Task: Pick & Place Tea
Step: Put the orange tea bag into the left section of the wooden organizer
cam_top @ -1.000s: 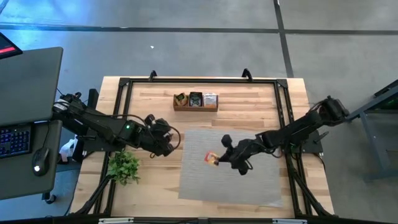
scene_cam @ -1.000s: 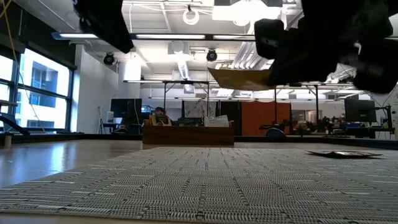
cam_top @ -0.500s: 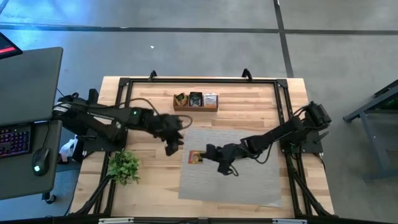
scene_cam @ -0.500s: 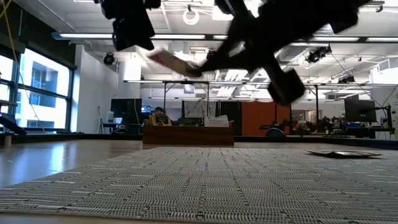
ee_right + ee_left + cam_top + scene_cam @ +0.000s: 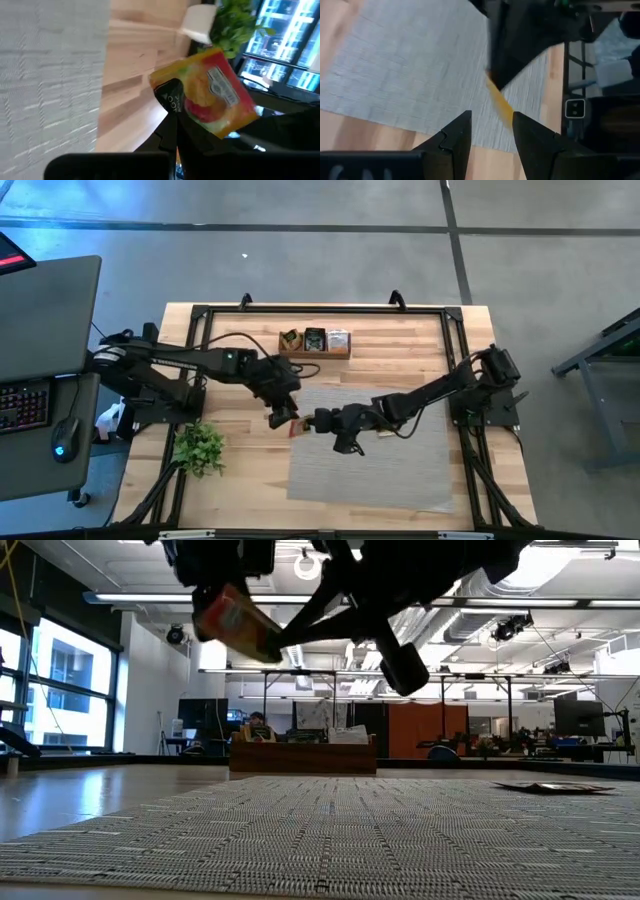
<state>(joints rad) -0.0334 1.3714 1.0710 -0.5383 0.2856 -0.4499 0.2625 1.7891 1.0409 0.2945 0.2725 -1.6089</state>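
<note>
Right now your right gripper [image 5: 306, 423] is hanging above the far-left part of the grey woven placemat [image 5: 400, 470], its fingers clamped on a flat orange-yellow tea sachet with a red patch [image 5: 212, 95]. In the high view that sachet [image 5: 294, 426] is showing as a small reddish square just over the mat's left edge, and in the low view it [image 5: 233, 622] is tilting well above the mat, touching nothing below it.

Your left gripper [image 5: 283, 415] is meeting it at the same spot. In the left wrist view you are looking past its two dark fingers [image 5: 455, 140], which are standing spread apart with the sachet's thin orange edge [image 5: 499, 101] reaching down between their tips; neither finger is visibly pressing on it.

Beside the mat's left edge, on the bare light wooden table [image 5: 240, 480], the small green leafy plant [image 5: 199, 446] is standing apart from both arms.

Farther back from the mat, near the table's far edge, the brown wooden tray [image 5: 314, 354] is holding upright sachets in three clumps: yellowish, dark and white. Out on the mat's right side, in the low view, another flat sachet [image 5: 550, 786] is lying by itself.
</note>
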